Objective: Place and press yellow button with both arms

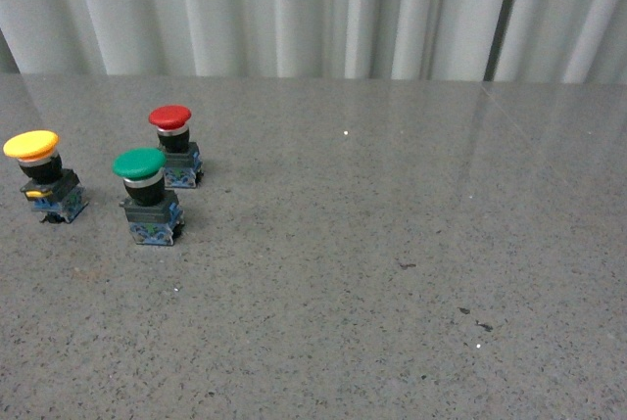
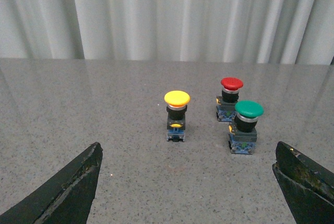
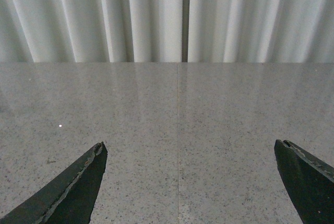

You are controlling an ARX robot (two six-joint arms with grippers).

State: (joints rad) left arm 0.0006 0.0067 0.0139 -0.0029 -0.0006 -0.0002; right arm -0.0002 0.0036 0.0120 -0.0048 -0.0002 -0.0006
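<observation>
table (image 1: pixel 392 244): looked like speckled grey stone, polished, faintly reflective
curtain (image 1: pixel 294 9): was matt white cloth
yellow button (image 1: pixel 41 170): had a smooth plastic cap

The left gripper (image 2: pixel 188 151) hangs above the worktop (image 2: pixel 78 104), its black fingers (image 2: pixel 70 192) spread wide. The right gripper (image 3: pixel 190 145) hangs likewise, fingers wide apart, holding nothing.
</observation>
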